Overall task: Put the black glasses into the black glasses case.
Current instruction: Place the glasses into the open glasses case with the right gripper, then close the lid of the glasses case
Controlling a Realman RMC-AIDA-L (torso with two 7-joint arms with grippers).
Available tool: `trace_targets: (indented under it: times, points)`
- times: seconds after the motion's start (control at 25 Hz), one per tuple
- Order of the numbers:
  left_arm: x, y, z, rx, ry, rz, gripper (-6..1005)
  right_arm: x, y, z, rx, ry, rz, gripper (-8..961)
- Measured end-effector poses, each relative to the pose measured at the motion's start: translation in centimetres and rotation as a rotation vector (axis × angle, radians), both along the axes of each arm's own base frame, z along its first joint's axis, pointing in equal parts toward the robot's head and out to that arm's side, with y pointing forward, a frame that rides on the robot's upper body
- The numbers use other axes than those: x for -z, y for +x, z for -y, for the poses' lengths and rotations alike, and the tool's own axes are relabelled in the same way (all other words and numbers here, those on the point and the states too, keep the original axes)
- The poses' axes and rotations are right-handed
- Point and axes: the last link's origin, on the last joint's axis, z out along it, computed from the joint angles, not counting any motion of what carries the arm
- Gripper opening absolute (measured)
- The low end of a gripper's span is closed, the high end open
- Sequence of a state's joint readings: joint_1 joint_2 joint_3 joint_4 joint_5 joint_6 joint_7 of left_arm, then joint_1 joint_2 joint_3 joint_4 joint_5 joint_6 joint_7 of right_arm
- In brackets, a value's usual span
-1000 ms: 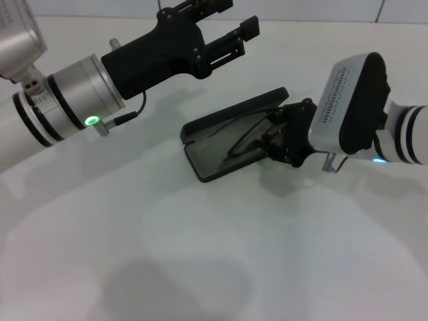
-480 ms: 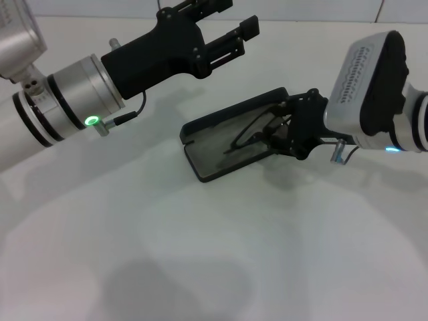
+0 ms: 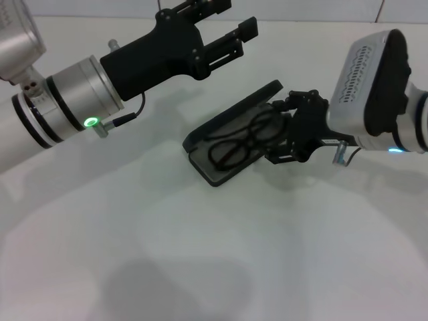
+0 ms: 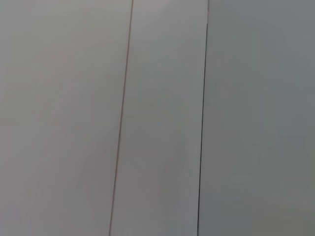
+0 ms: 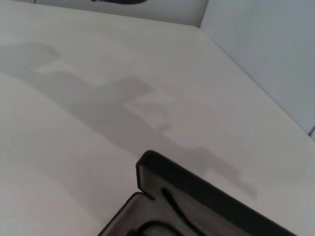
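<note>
Left gripper (image 3: 224, 23) is hovering clear above the tabletop (image 3: 200, 254), fingers spread wide and empty, probably leaving the right arm room. Glasses (image 3: 244, 139) are lying in the open case (image 3: 231, 144), lenses up, long axis along the case, running diagonally. Right gripper (image 3: 294, 130) is sitting at the case's right end; its fingers are part open and opening.

No text, label, brand, number or sign could be read in any view. The case (image 3: 234, 144) beside the right end effector (image 3: 284, 137) showed no lettering that could be made out, and the arm housings carried none that was legible.
</note>
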State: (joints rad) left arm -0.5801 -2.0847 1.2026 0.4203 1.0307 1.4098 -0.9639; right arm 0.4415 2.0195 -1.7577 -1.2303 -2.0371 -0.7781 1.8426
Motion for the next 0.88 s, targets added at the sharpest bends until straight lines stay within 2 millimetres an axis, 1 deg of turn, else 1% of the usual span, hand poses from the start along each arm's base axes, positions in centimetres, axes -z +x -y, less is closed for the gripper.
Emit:
trace_targets:
  times: [0.16, 0.36, 0.48, 0.64, 0.68, 0.72, 0.8, 0.88]
  points:
    - [0.0, -0.1, 0.0, -0.002, 0.0, 0.0, 665, -0.6, 0.2, 0.0, 0.011, 0.0, -0.007, 810]
    - [0.0, -0.1, 0.1, -0.003, 0.0, 0.0, 665, -0.8, 0.6, 0.1, 0.026, -0.003, -0.009, 808]
    - [0.0, -0.2, 0.1, -0.004, 0.0, 0.0, 665, -1.6, 0.8, 0.4, 0.028, 0.006, -0.022, 807]
    - [0.0, -0.3, 0.1, -0.008, 0.002, -0.004, 665, -4.3, 2.1, 1.0, 0.05, 0.016, -0.089, 806]
    - [0.0, -0.4, 0.0, -0.013, 0.003, -0.007, 665, -4.6, 2.2, 1.1, 0.05, 0.011, -0.108, 806]
    - [0.0, -0.6, -0.1, -0.024, 0.006, -0.014, 665, -5.8, 2.8, 1.3, 0.053, 0.005, -0.166, 805]
    - [0.2, -1.0, -0.4, -0.057, 0.014, -0.032, 665, -7.4, 3.8, 1.7, 0.049, -0.013, -0.259, 805]
    - [0.5, -1.4, -0.7, -0.09, 0.019, -0.055, 665, -8.9, 5.3, 2.0, 0.052, -0.029, -0.368, 804]
